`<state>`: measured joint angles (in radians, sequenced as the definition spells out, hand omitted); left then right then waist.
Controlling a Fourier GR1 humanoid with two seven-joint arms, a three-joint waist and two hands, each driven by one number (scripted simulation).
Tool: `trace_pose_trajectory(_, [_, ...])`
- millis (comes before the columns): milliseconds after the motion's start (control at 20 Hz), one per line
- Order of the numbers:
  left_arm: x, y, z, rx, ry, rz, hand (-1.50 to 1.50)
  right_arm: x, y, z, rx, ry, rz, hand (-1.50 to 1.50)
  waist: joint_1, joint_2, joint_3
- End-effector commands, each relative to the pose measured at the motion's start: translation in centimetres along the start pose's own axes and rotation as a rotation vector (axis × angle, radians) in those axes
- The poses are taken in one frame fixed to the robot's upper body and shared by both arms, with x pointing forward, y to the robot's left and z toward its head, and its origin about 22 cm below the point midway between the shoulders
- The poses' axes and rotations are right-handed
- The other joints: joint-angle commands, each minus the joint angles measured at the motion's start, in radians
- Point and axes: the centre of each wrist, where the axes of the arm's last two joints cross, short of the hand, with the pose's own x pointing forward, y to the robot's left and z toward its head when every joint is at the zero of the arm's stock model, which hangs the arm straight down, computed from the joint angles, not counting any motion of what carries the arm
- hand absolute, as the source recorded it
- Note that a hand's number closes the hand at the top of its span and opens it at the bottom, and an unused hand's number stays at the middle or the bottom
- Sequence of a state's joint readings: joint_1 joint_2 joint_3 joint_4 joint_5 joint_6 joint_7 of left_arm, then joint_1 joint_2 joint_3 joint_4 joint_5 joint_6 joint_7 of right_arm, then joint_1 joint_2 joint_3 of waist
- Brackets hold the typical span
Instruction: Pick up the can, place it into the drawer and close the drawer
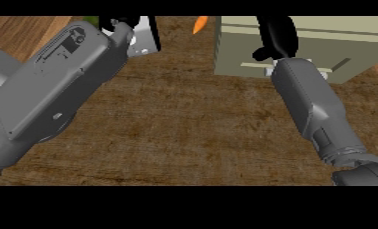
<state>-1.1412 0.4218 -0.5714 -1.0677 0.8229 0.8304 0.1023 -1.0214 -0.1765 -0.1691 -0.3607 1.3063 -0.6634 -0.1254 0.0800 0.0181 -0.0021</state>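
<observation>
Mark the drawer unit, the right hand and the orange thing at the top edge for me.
drawer unit (240, 48), head view, on its pale top left of the hand.
right hand (278, 35), head view, on the black hand over the unit.
orange thing (199, 24), head view, on its tapered middle.

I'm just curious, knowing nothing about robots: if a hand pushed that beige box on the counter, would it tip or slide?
It probably wouldn't tip: the beige box looks broad, squat and flat-sided. It would more likely slide as one stiff block, perhaps grudgingly, since the counter looks rough-grained.
</observation>
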Motion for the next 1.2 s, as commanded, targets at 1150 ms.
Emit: trace_pose_trajectory(1150, [0.2, 1.5, 2.1, -0.040, 0.011, 0.005, -1.50, 0.8, -4.5, -5.2, -0.003, 0.129, -0.653, -1.50, 0.030, 0.020, 0.008])
